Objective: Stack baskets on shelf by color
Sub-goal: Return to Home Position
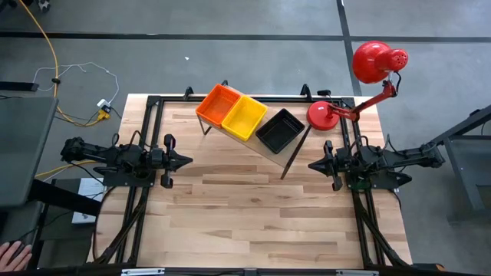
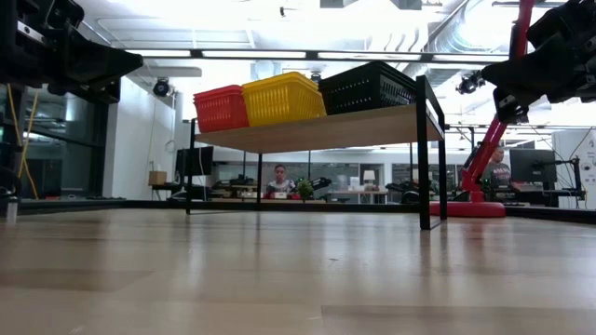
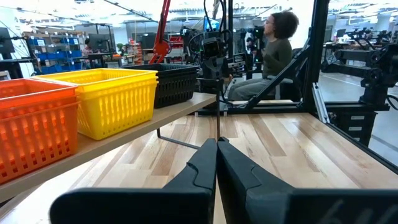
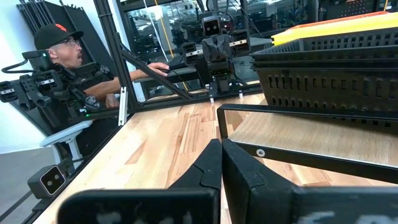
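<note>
Two pincers hang over the desk [image 1: 253,222], both pressed shut on nothing. The left pincer [image 1: 184,161] sits out past the left end of the shelf [image 2: 307,130] and a little nearer than it. The right pincer [image 1: 313,164] sits near the shelf's right end, apart from its leg. Each points across toward the other, and in both wrist views the fingers meet tip to tip with no gap.

On the shelf, three colours stand side by side in one row, with a small gap between the yellow and the black. The orange basket [image 1: 219,105] is at the left end, the yellow basket [image 1: 245,116] in the middle and the black basket [image 1: 280,129] at the right end. No basket shows on the desk under or beside the shelf. How many are nested in each pile cannot be counted, though the black one seems to show one rim above another in the right wrist view.

The sorting looks finished, so the step in hand is most likely parking the arms. The next move probably calls only for settling both arms into rest, clear of the shelf's legs.

A red lamp [image 1: 322,115] stands just behind the shelf's right end. Beyond the shelf, people sit in the room.
</note>
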